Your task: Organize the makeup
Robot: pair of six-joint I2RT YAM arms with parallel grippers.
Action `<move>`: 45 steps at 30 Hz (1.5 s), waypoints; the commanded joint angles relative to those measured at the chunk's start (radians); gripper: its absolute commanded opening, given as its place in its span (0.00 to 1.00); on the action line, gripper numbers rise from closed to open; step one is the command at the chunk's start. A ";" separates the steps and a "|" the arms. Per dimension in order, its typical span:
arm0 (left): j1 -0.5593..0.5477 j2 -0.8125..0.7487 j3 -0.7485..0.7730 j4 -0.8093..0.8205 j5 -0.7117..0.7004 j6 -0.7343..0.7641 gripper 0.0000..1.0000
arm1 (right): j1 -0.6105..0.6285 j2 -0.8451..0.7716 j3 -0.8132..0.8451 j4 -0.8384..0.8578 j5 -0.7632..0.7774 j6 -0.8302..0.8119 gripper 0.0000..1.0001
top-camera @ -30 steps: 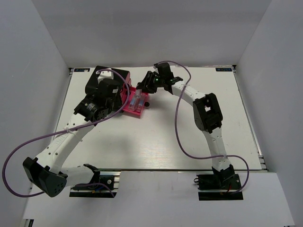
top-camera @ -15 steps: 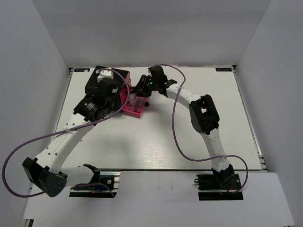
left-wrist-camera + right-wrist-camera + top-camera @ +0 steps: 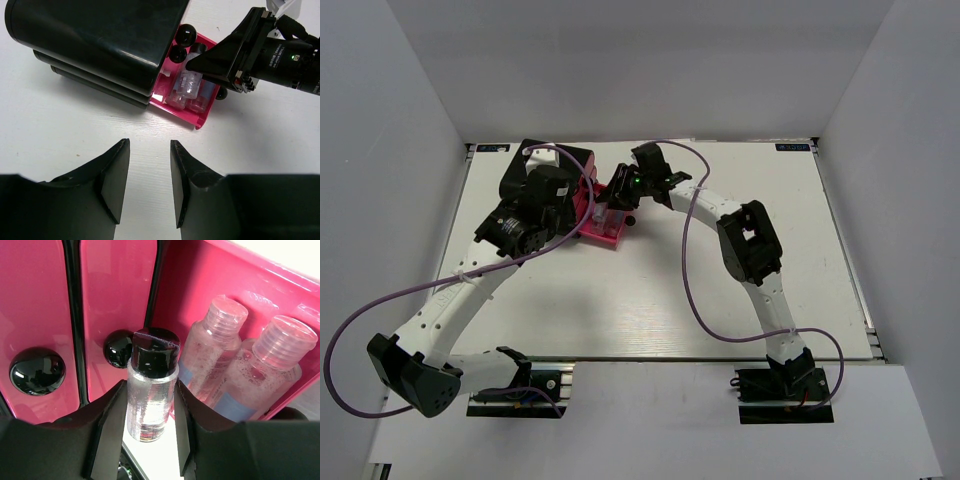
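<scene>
My right gripper (image 3: 150, 387) is shut on a small clear bottle with a black cap (image 3: 151, 365). It holds the bottle upright just above the open pink drawer (image 3: 190, 285). Two clear bottles with clear ribbed caps (image 3: 214, 347) (image 3: 272, 362) lie side by side in that drawer. In the top view the right gripper (image 3: 618, 192) hangs over the drawer (image 3: 608, 232). My left gripper (image 3: 150, 150) is open above bare white table, with nothing between its fingers. It hovers just in front of the black box (image 3: 100, 35).
The black box has closed pink drawer fronts with round black knobs (image 3: 37, 370) (image 3: 117, 347). The left arm (image 3: 535, 200) covers much of the box from above. Grey walls surround the white table (image 3: 740, 290). Purple cables loop off both arms.
The right gripper has carried the bottle a little left and down, staying over the drawer. The left arm has stayed put.
</scene>
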 commanded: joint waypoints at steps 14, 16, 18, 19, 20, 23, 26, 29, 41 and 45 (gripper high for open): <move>0.006 -0.030 0.017 -0.011 -0.001 0.008 0.49 | 0.032 0.023 0.043 0.072 0.011 0.006 0.00; 0.006 -0.028 0.018 -0.012 -0.004 0.010 0.49 | 0.035 0.023 0.043 0.074 0.010 0.006 0.00; 0.006 -0.031 0.017 -0.014 -0.006 0.008 0.49 | 0.038 0.023 0.046 0.078 0.008 0.006 0.04; 0.006 -0.031 0.017 -0.011 -0.004 0.010 0.49 | 0.037 0.024 0.047 0.081 0.005 0.006 0.11; 0.006 -0.031 0.018 -0.009 -0.006 0.008 0.49 | 0.037 0.023 0.047 0.083 0.003 0.003 0.15; 0.006 -0.028 0.017 -0.009 -0.004 0.010 0.49 | 0.037 0.021 0.043 0.086 -0.003 0.000 0.22; 0.006 -0.030 0.015 -0.006 -0.006 0.007 0.49 | 0.031 0.014 0.037 0.090 -0.007 -0.004 0.31; 0.006 -0.028 0.015 -0.003 -0.003 0.008 0.49 | 0.028 0.006 0.032 0.094 -0.012 -0.006 0.38; 0.006 -0.030 0.015 0.001 -0.006 0.007 0.49 | 0.025 -0.023 0.000 0.104 -0.044 -0.003 0.59; 0.006 -0.028 0.018 0.004 -0.006 0.005 0.49 | 0.019 -0.034 -0.012 0.103 -0.055 -0.004 0.59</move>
